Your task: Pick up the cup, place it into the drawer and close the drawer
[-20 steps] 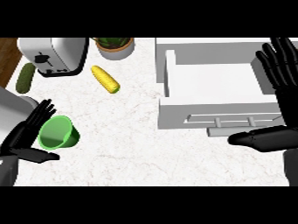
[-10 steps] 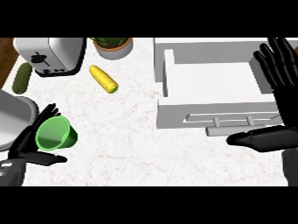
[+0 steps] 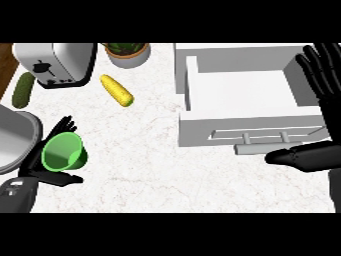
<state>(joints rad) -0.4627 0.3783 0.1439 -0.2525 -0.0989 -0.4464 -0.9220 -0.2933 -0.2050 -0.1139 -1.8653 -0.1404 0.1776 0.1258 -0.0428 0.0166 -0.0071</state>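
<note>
— Since a second ago the left hand (image 3: 49, 150) has closed in on the green cup (image 3: 64, 152): fingers that stood straight beside it now stand straight behind it, thumb stretched out beneath. The cup has not tipped, and sits in about the same place.

— So the pick is made?

— I judge the hand is still open around the cup, the lift not yet begun. The cup is at lower left, just beside the large grey appliance (image 3: 3, 140). The drawer (image 3: 239, 100) stands pulled out and empty at the right, well apart from it.

— And the other hand?

— The right hand (image 3: 328, 100) is open, fingers straight up over the drawer's right wall, thumb lying by the handle (image 3: 265, 145). It holds nothing.

— What does the next move call for?

— Closing the left hand around the cup, then carrying it rightward across bare marble counter (image 3: 143, 150), high enough to clear the drawer's front wall. The corn (image 3: 117, 90), toaster (image 3: 55, 65), cucumber (image 3: 23, 90) and plant pot (image 3: 127, 54) lie farther back, off that path.
</note>
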